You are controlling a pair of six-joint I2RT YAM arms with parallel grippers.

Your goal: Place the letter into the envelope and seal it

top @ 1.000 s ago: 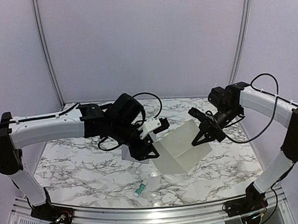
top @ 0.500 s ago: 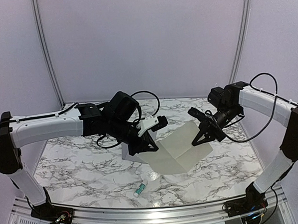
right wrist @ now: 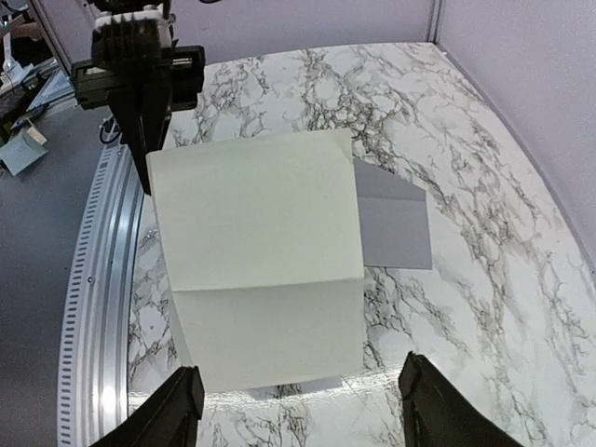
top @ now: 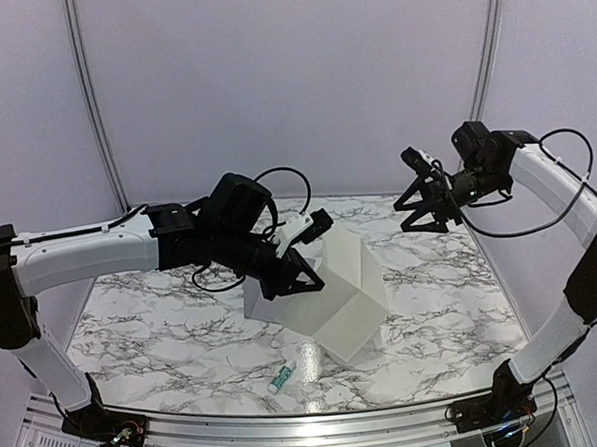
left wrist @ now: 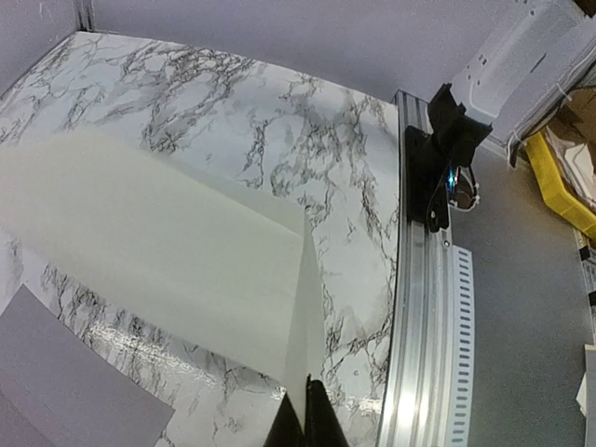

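Left gripper: we see it pinched shut on the letter edge, lifting it partly over the envelope, likely for insertion.
Right gripper: jaws apart, empty, held high.

Even, diffuse light for you; soft shadows. Glare streaks the glossy grey-veined white marble tabletop. Focus sharp.

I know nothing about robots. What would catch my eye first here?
A big off-white creased letter rears up off the middle of the marble table, its edge pinched by the left gripper. The right gripper hangs open in the air at the far right, holding nothing. A grey envelope lies flat, partly under the letter.
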